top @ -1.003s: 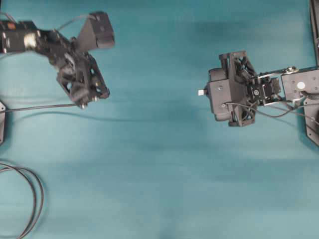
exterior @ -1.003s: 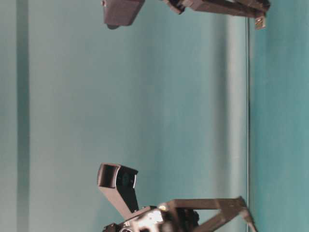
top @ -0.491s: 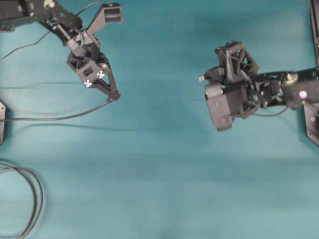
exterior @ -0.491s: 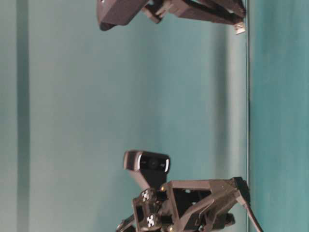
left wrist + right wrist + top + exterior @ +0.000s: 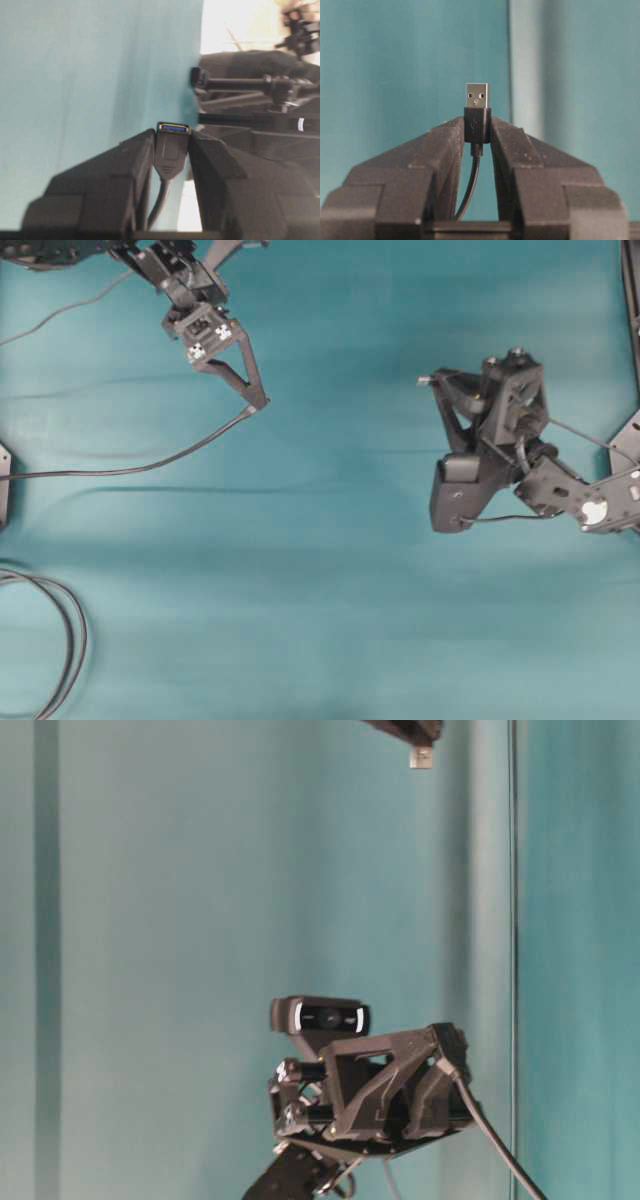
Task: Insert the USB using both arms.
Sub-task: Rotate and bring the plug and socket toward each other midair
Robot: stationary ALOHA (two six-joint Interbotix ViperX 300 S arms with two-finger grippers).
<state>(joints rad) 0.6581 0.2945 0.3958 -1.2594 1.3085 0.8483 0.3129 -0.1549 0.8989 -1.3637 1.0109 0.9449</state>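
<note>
My left gripper (image 5: pixel 262 403) is at the upper left of the overhead view, shut on a black USB socket (image 5: pixel 173 129) with a blue insert. The socket sits between the fingertips, opening facing away from the wrist. Its cable (image 5: pixel 140 468) trails left across the teal table. My right gripper (image 5: pixel 425 380) is at the right, shut on a black USB plug (image 5: pixel 477 96) whose silver metal end sticks out past the fingertips. In the table-level view the plug (image 5: pixel 421 758) is at the top and the left gripper (image 5: pixel 450 1055) is low. The two grippers are well apart.
A loop of black cable (image 5: pixel 70 640) lies at the lower left of the table. Black mounts stand at the left edge (image 5: pixel 3 485) and the right edge (image 5: pixel 630 300). Dark arm and frame parts (image 5: pixel 270 85) fill the right of the left wrist view.
The left gripper has swung up and to the right, carrying the socket and dragging its cable. The right arm has turned, and its plug has moved up and slightly right.
</note>
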